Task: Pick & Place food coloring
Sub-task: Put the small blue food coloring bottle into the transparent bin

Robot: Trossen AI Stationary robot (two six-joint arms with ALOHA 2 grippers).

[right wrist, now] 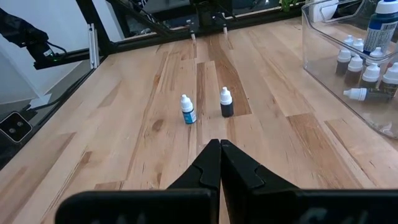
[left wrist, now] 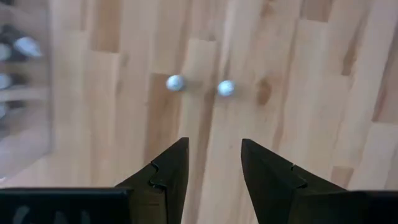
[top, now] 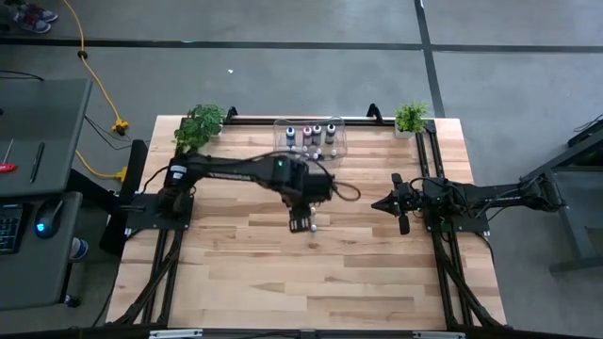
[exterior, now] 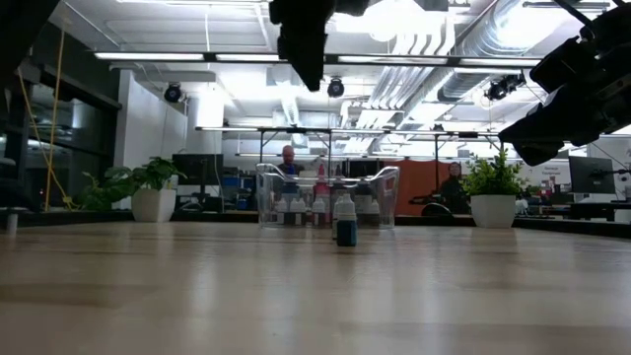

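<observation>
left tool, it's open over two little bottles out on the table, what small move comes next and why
Probably down over the two little bottles, away from the clear plastic bin. The left tool is open and holds nothing, and below it two small white-capped bottles, a blue-bodied one and a dark-bodied one, stand upright and apart on the wooden table.

Overhead, table-level and two wrist cameras all share the wooden table [top: 377, 273].
</observation>
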